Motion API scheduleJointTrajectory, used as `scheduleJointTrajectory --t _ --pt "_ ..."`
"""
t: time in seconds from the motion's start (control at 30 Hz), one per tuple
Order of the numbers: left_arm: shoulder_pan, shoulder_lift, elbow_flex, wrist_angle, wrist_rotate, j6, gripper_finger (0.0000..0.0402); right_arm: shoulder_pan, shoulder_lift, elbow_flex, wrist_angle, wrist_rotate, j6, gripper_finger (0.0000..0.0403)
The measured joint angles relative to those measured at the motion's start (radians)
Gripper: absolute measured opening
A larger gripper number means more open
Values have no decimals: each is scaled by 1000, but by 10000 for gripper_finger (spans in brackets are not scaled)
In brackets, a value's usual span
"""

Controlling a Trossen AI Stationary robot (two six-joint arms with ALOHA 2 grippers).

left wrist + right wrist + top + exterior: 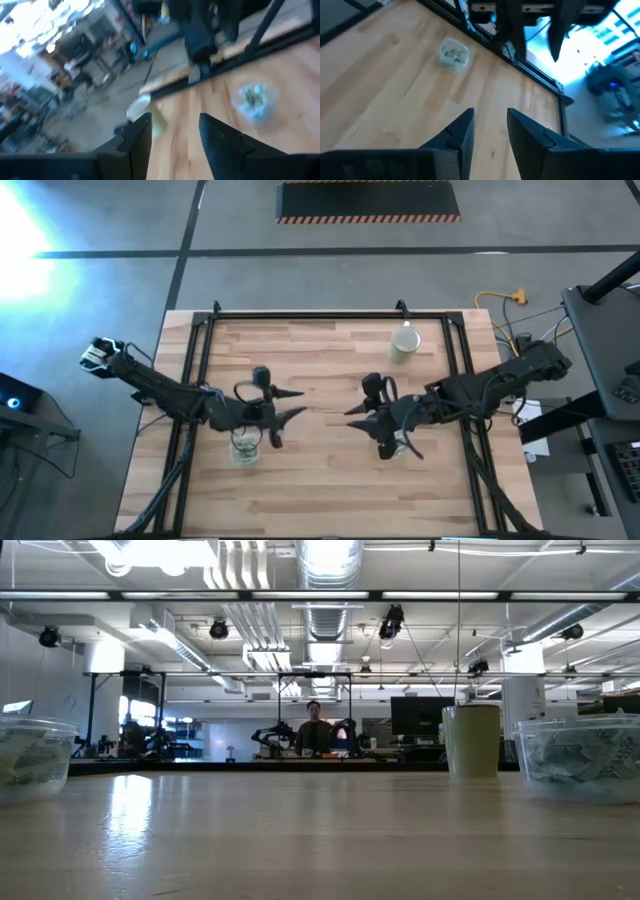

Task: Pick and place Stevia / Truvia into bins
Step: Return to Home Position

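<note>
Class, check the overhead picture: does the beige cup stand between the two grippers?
No, the beige cup stands by the table edge at the picture's top, away from the left gripper and right gripper.

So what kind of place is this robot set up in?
Likely a large open robotics lab or workshop: exposed ceiling ducts, a hazard-striped floor mat, and equipment benches behind the wooden table.

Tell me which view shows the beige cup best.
Low view: the cup stands upright in full side profile, with nothing in front of it. High view shows its top and part of its side, from above, on the right half of the table. Left wrist view has it partly hidden behind the left gripper. Right wrist view doesn't show it.
</note>
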Motion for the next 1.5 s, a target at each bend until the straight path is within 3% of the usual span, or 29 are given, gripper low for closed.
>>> scheduleJointTrajectory --t 0.23,0.43,0.77,1.17,1.5 --pt "131 -47 -1 61 88 60 148 -9 -147 -103 90 -22 -50 97" --pt "217 -112 -17 52 258 58 148 -38 -375 -294 235 -30 -73 93" --pt "237 -327 -206 82 266 -7 148 -123 -701 -587 415 -65 -51 87" --pt "238 -601 -521 283 289 -50 148 -223 -864 -803 539 -142 -10 70" --pt "238 -731 -721 368 306 -128 148 -279 -925 -960 670 -196 72 68"
